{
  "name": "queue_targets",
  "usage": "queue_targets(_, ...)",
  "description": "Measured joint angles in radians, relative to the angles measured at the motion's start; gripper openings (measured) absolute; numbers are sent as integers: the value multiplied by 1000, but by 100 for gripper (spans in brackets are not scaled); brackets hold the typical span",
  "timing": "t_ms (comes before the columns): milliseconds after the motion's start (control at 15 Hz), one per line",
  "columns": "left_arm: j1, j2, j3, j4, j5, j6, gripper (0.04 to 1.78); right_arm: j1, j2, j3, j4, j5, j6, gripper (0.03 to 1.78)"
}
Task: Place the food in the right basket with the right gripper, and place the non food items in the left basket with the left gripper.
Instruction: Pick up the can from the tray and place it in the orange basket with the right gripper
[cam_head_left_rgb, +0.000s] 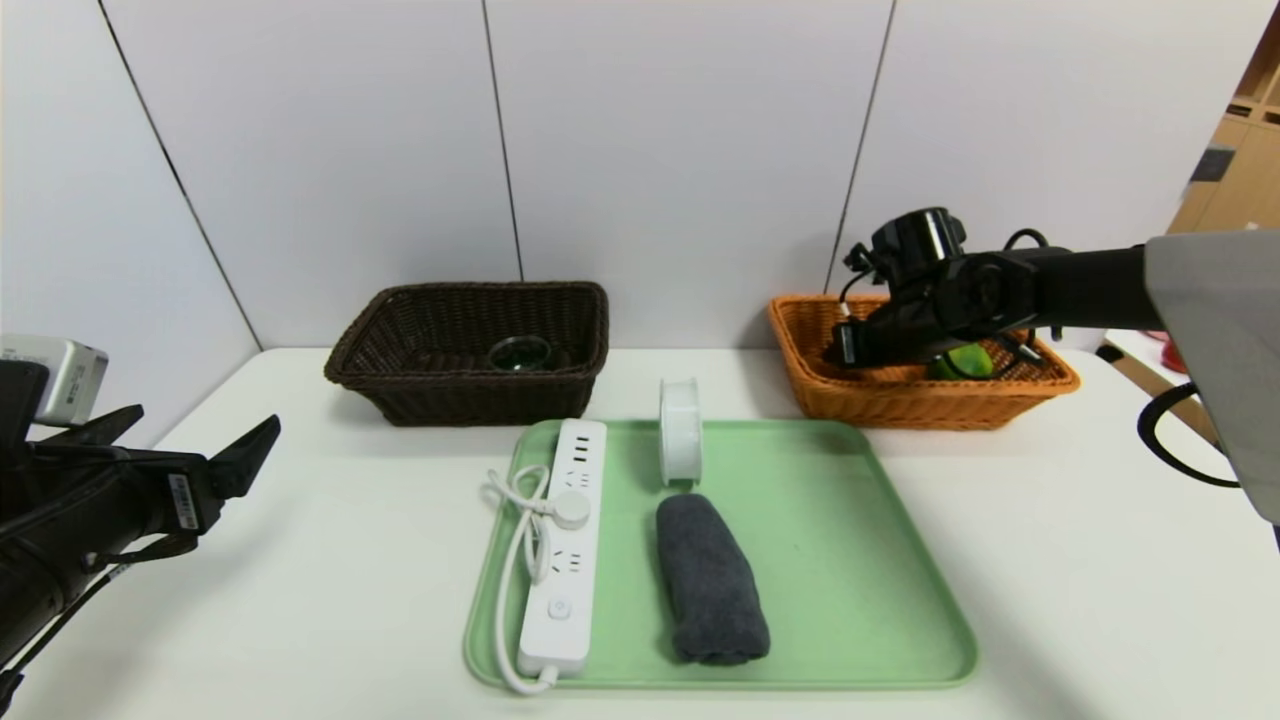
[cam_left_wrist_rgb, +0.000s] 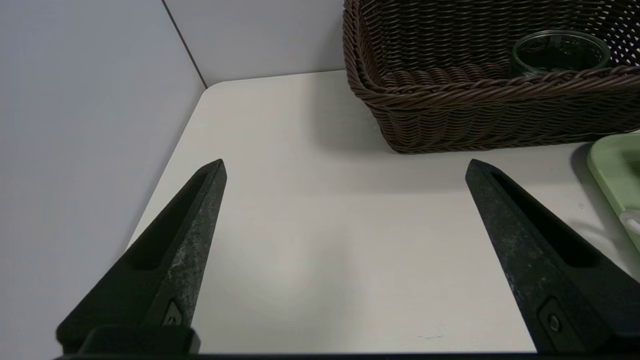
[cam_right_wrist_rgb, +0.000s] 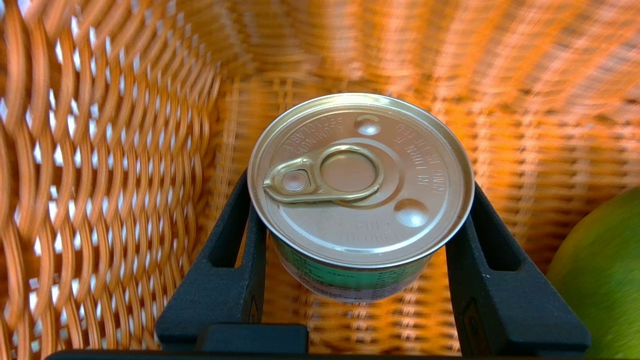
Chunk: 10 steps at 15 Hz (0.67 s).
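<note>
Currently the small round tin (cam_right_wrist_rgb: 360, 195) is clamped between the two fingers of the right end effector (cam_right_wrist_rgb: 360, 240), pinched across its sides so that the gold pull-tab lid is kept level and facing up. It is held inside the orange basket (cam_head_left_rgb: 880, 395), which stands at the far right of the surface (cam_head_left_rgb: 1080, 560); the tin appears to be held just above the woven floor, though contact cannot be ruled out. The green fruit (cam_head_left_rgb: 968, 360) is already lodged in the same basket, just beside the tin, so release is judged to be the step in hand.

The left end effector (cam_left_wrist_rgb: 345, 170) is parked over the near left corner of the surface, its fingers spread wide and nothing between them. The glass dish (cam_head_left_rgb: 520, 353) lies in the dark brown basket (cam_head_left_rgb: 400, 380) at the far left. Still left on the green tray (cam_head_left_rgb: 850, 560) are the power strip (cam_head_left_rgb: 565, 545), the rolled grey towel (cam_head_left_rgb: 710, 580) and the tape roll (cam_head_left_rgb: 680, 430), the roll standing on edge near the tray's far edge.
</note>
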Motion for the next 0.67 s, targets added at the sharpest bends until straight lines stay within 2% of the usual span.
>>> queue_targets(600, 0, 4, -2, 0, 0, 0, 169, -1, -30, 13, 5, 0, 0, 97)
queue_targets(667, 0, 3, -2, 0, 0, 0, 169, -1, -33, 16, 6, -1, -2, 107)
